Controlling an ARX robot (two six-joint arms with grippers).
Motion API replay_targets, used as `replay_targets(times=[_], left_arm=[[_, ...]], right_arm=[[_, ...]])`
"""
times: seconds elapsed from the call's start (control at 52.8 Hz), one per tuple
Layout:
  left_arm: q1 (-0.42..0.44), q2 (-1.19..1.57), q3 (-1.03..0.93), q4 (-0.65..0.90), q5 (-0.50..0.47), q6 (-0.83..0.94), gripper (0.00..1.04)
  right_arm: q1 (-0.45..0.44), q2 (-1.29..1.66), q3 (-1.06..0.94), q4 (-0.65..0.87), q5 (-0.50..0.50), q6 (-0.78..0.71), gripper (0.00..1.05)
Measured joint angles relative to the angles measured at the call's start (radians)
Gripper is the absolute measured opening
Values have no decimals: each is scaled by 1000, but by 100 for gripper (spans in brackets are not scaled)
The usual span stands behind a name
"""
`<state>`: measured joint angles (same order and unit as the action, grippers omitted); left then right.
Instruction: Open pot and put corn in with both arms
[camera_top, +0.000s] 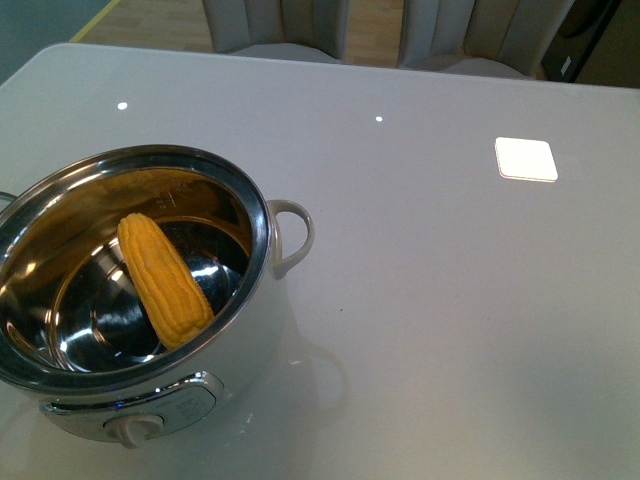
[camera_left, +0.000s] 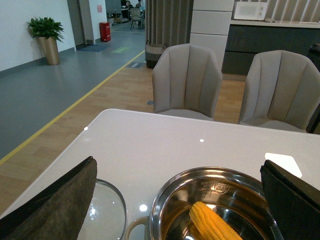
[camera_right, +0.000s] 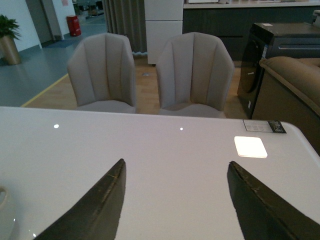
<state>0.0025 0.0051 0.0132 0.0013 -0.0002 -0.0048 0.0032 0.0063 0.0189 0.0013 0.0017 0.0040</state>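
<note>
The pot (camera_top: 135, 300) stands open at the near left of the pale counter (camera_top: 450, 300), its shiny steel inside bare of any cover, its loop handle (camera_top: 291, 236) turned to the right and its dial knob (camera_top: 133, 431) on the near front panel. The corn (camera_top: 163, 279) lies inside the pot, leaning on a slant with one end up against the wall and the other down toward the bottom near the near rim. In the left wrist view a round glass lid (camera_left: 106, 212) rests flat on the counter just beside the pot, apart from the left hand (camera_left: 177, 200), whose two dark fingers (camera_left: 60, 205) are spread wide with nothing between them, the pot and corn showing in the gap. The right hand (camera_right: 175, 205) is about half open and holds nothing, with only bare counter between its fingers (camera_right: 95, 210). Two grey chairs (camera_right: 150, 72) stand beyond the far edge of the counter.
</note>
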Motion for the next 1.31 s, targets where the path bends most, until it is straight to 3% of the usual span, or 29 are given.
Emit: replay_targets(times=[0.17, 1.306], left_arm=[[0, 0, 0, 0, 0, 0, 98], [0, 0, 0, 0, 0, 0, 98]], right_arm=[[0, 0, 0, 0, 0, 0, 97], [0, 0, 0, 0, 0, 0, 96]])
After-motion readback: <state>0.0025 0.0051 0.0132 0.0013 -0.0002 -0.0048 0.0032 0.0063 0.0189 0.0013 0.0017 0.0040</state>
